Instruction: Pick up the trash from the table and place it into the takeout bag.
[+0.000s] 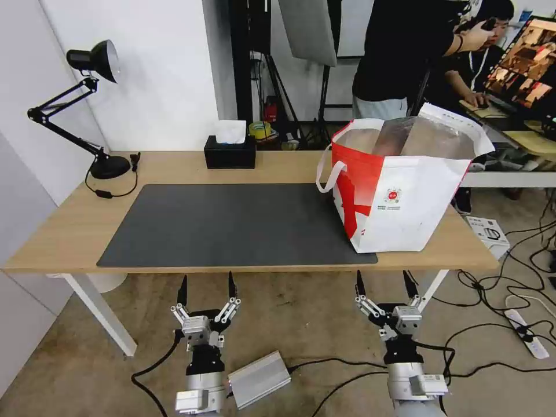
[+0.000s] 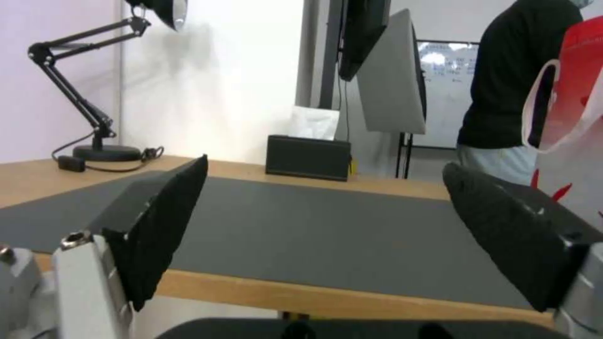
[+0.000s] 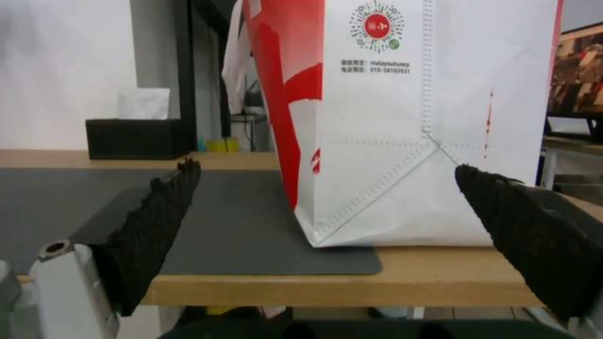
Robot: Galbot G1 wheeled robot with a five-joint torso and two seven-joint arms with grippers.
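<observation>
- Below the near edge of the table (image 1: 69, 231), in the head view, the left gripper (image 1: 207, 285) hangs over the floor with its two black fingers spread wide, holding nothing and touching nothing.
- Level with it on the right side, the right gripper (image 1: 386, 282) also stands spread wide and bare, short of the table edge.
- Ahead of the right gripper and slightly to its right, the takeout bag (image 1: 405, 197) stands upright on the table, its near left corner resting on the dark grey mat (image 1: 231, 223), its mouth open to the silver lining.
- Ahead of the left gripper lies the mat; far beyond it at the table's back edge sits a black tissue box (image 1: 230, 152), and far off to the left a black desk lamp (image 1: 87, 104).
- From the left wrist view, the left gripper (image 2: 323, 188) frames the mat (image 2: 314, 230) between its parted fingers (image 2: 160, 226), nothing between them; the tissue box (image 2: 308, 157) is straight ahead and far, the lamp (image 2: 88, 94) off to one side, and a strip of the bag (image 2: 574, 117) at the other.
- From the right wrist view, the right gripper (image 3: 327, 172) is parted just as wide, with nothing in its grasp; the bag (image 3: 408, 117) rises directly ahead, apart from the fingertips (image 3: 502, 202), its base partly on the mat (image 3: 239, 226) and partly on bare wood (image 3: 440, 278). The tissue box (image 3: 135, 137) sits farther back beside it.
</observation>
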